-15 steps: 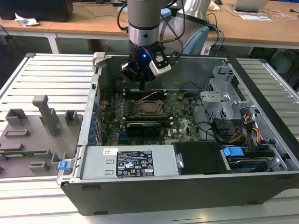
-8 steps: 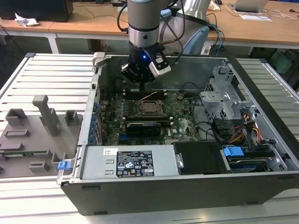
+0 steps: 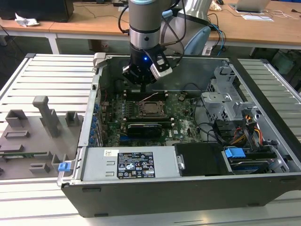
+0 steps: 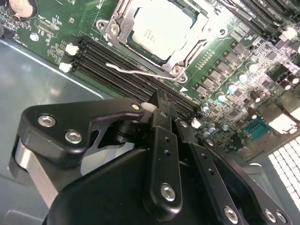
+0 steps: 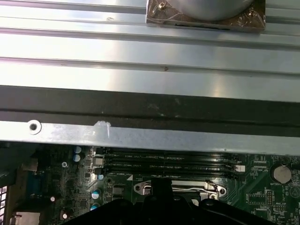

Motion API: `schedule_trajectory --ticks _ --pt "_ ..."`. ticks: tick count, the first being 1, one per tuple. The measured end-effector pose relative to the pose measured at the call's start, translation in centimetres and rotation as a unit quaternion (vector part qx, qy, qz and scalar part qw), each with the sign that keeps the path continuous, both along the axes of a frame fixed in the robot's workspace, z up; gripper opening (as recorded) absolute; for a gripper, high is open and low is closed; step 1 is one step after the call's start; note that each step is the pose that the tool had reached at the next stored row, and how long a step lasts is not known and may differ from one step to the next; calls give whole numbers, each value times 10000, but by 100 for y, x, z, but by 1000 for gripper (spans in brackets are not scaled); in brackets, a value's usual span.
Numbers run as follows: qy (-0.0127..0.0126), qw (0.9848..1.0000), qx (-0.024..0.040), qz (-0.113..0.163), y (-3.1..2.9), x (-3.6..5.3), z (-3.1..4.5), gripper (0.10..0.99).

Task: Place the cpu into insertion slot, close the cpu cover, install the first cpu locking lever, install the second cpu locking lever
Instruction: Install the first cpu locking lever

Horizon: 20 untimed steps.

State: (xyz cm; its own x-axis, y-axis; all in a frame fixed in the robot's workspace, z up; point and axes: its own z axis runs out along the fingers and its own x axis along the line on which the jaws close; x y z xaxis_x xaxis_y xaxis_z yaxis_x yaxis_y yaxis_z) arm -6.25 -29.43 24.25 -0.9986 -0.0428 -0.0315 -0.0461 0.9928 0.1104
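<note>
One chip seated, no more to carry: lies flat, the cpu (image 4: 161, 30), inside the insertion slot (image 4: 174, 70), pale metal top facing up in the second wrist view. Looks closed over it, the cpu cover (image 4: 123, 35), its silvery frame bordering the chip on all sides and leaving the top bare through the window. Explains, in all likelihood, why nothing sits between the jaws.

Hangs above the green motherboard (image 3: 183, 117) inside the open computer case (image 3: 94, 188), the gripper (image 3: 142, 77), pointing down, on the far side of the socket in the exterior view. Shows in the second wrist view as the gripper (image 4: 161, 101) with jaws drawn close together and empty, tips over the dark memory slots (image 4: 108, 58) that run beside the socket.

Lies just beyond those tips a thin wire locking lever (image 4: 140, 72), stretched along the socket's near edge, apart from the jaws and untouched. Appears unlatched, judging by how it rides over the memory slots instead of tucking against the frame; cannot say for certain.

Places the cpu, then, ahead of the jaws and well clear of them, with the lever between chip and tips.
</note>
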Motion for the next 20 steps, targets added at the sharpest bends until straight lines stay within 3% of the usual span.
schedule_trajectory --ticks 20 --pt "1 10000 -2 56 15 83 -105 106"
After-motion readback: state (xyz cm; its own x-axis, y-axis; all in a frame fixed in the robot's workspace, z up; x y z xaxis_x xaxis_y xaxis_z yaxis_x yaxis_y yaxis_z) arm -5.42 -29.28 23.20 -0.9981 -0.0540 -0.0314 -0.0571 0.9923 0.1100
